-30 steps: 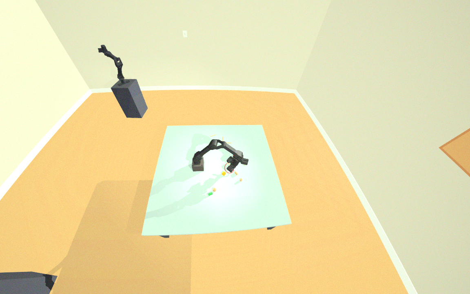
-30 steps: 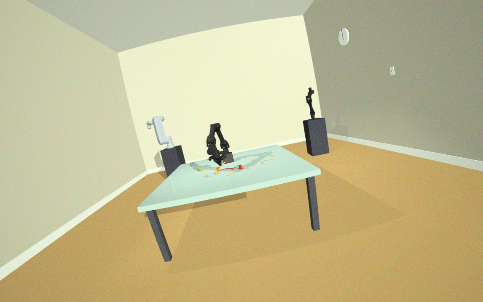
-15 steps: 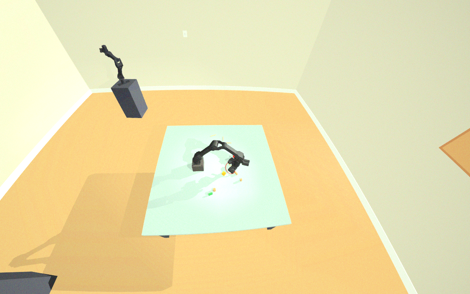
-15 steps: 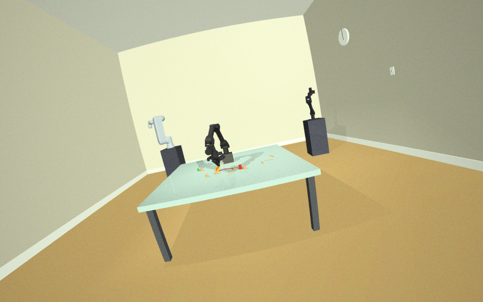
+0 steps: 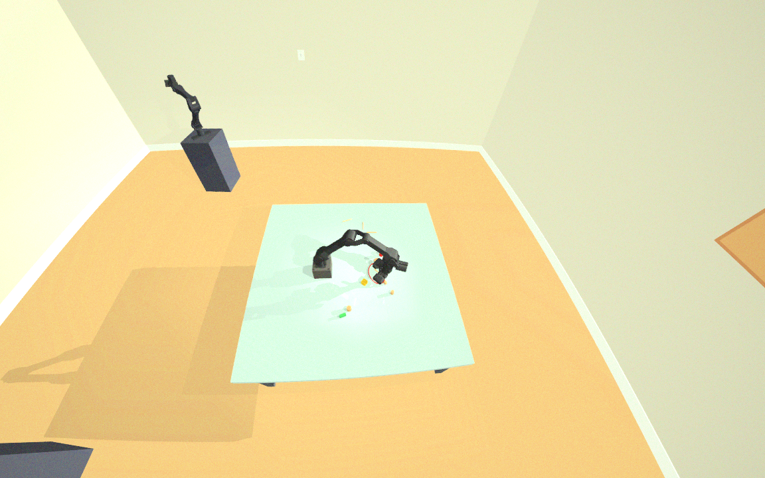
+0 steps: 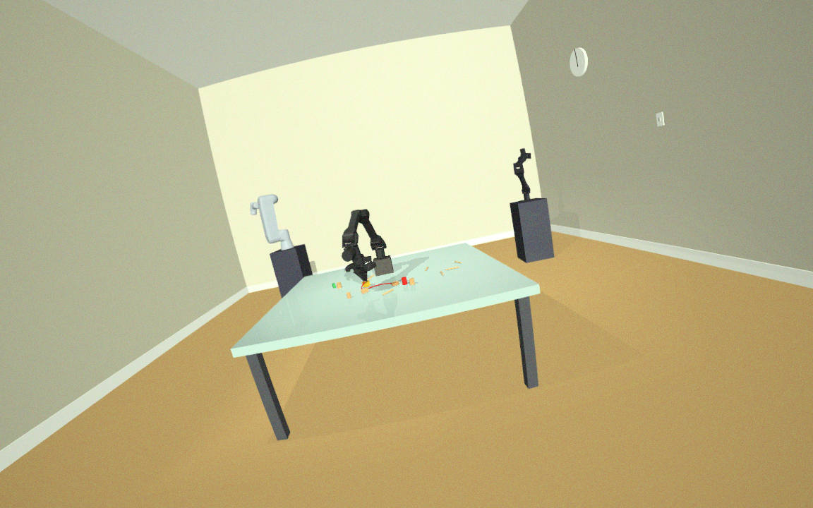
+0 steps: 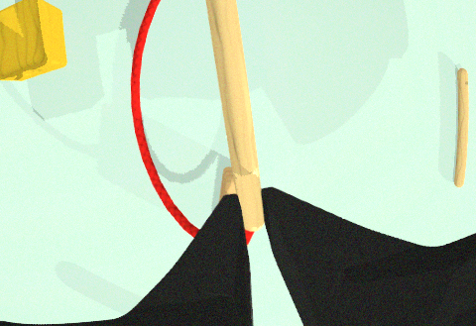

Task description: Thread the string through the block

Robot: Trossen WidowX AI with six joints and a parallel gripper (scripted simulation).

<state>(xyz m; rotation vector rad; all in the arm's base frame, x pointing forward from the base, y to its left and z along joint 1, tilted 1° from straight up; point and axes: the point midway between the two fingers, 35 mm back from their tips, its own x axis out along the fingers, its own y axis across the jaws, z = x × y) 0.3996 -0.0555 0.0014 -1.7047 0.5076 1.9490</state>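
Note:
My gripper [image 7: 249,204] [image 5: 378,277] [image 6: 363,276] is shut on the near end of the thin wooden stick [image 7: 232,82], which points away from me, low above the table [image 7: 344,82] [image 5: 373,344] [image 6: 454,296]. The yellow wooden block [image 7: 27,39] [image 5: 364,283] stands on the table to the left of the stick's tip in the wrist view. Its hole does not show clearly.
A red cylinder [image 6: 404,281] lies beside the button. A loose stick [image 7: 460,128] lies to the right. A green piece [image 5: 341,316] [image 6: 334,285] and small wooden bits [image 5: 348,307] lie further off. More loose sticks [image 6: 450,269] lie at the far side.

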